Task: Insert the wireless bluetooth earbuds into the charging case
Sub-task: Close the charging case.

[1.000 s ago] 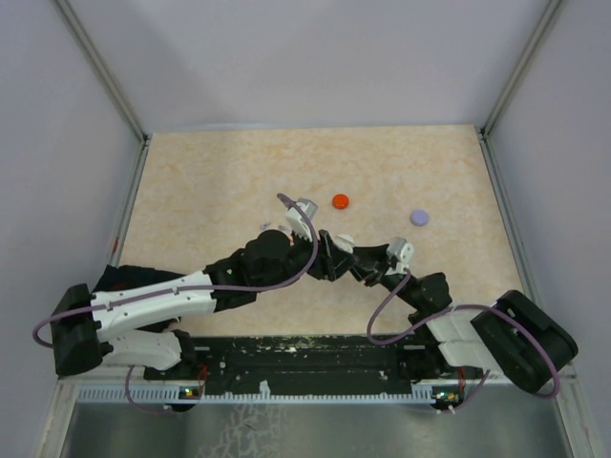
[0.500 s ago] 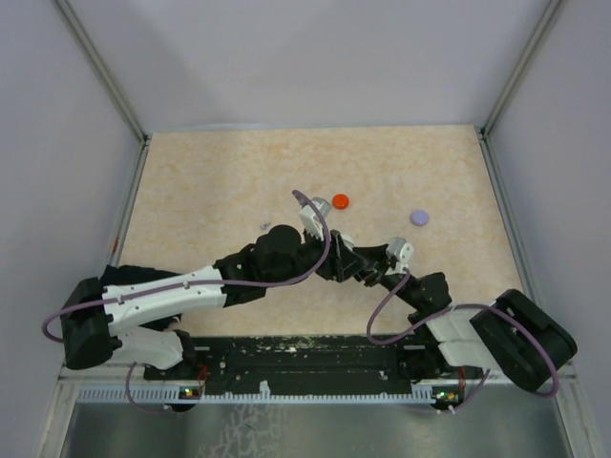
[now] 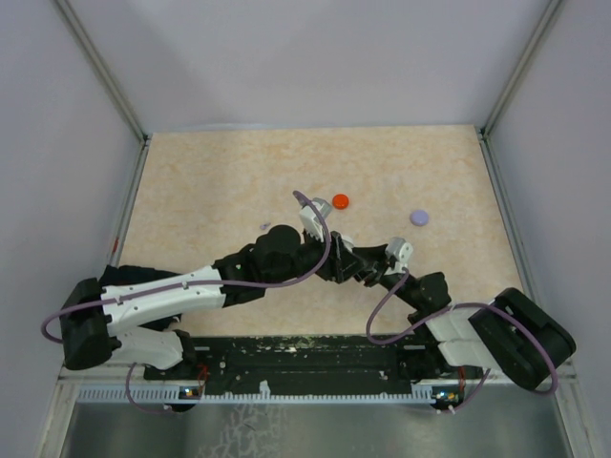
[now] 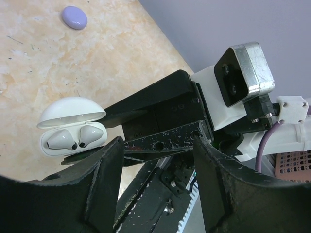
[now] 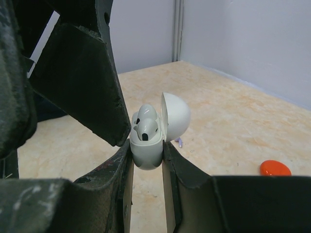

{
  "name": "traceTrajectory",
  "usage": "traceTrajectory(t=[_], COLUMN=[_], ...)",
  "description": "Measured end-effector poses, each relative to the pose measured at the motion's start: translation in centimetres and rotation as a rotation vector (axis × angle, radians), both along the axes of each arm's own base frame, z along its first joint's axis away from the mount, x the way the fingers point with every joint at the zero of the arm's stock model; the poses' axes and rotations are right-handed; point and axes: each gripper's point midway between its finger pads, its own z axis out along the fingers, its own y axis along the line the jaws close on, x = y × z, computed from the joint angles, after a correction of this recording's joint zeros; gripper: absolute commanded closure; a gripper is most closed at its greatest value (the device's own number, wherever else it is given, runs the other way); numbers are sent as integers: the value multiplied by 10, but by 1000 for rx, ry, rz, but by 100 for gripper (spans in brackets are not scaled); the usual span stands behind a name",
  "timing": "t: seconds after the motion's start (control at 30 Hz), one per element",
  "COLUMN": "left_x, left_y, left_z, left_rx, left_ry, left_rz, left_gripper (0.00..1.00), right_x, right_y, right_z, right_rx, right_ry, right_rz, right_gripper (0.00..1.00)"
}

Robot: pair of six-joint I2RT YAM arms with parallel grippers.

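From above, both arms meet over the counter (image 3: 210, 181), the red disc (image 3: 340, 201) and purple disc (image 3: 418, 218) lying beyond them. Left wrist: the left end effector (image 4: 155, 145) stands partly open, empty, facing the charging case (image 4: 72, 119), lid up, two white earbuds (image 4: 60, 141) seated. Right wrist: the right end effector (image 5: 147, 151) pinches the case narrowly. That pair looks inserted; next, likely, a gentle push closing the lid

White case (image 4: 71, 111) open w/ 2 earbuds (image 4: 61, 141) inside.
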Motion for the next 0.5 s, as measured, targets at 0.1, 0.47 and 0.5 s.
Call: traceTrajectory(t=[0.1, 0.47, 0.5], left_x=[1, 12, 14], left_y=[1, 22, 26], left_z=[-1, 9, 11], left_rx=[8, 43, 47], left_ry=[-4, -69, -78], left_rz=[4, 66, 75], left_gripper=[33, 27, 26], right_x=[0, 0, 0], right_y=[0, 0, 0], right_z=[0, 0, 0], right_rx=[0, -1, -1], right_ry=[0, 0, 0], right_rz=[0, 1, 3], right_gripper=[100, 100, 100])
